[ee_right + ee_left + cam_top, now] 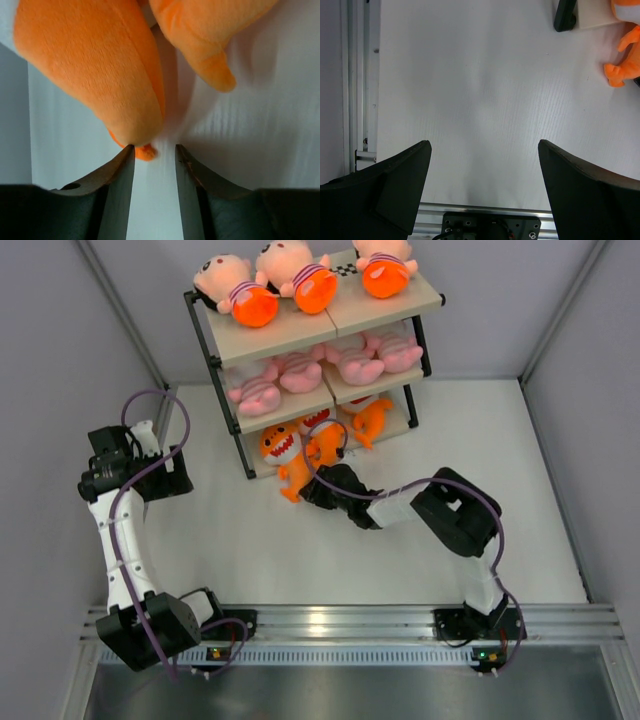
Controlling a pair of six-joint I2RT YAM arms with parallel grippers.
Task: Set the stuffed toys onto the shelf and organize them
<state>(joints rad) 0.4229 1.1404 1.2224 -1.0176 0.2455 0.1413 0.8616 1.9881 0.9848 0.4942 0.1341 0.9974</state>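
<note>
I see the white counter (250,550) first, with the shelf (350,318) standing at its far side. Three peach-headed dolls (300,278) lie on its top board, pink animals (310,370) on the middle one, and orange sharks (280,443) on the lowest. One shark (303,472) sticks out in front of that lowest board. My right pincer (154,150) sits right at its plush tip, fingers only narrowly parted, with nothing between them. My left pincer (485,190) is spread wide over bare counter, well apart from the toys.
</note>
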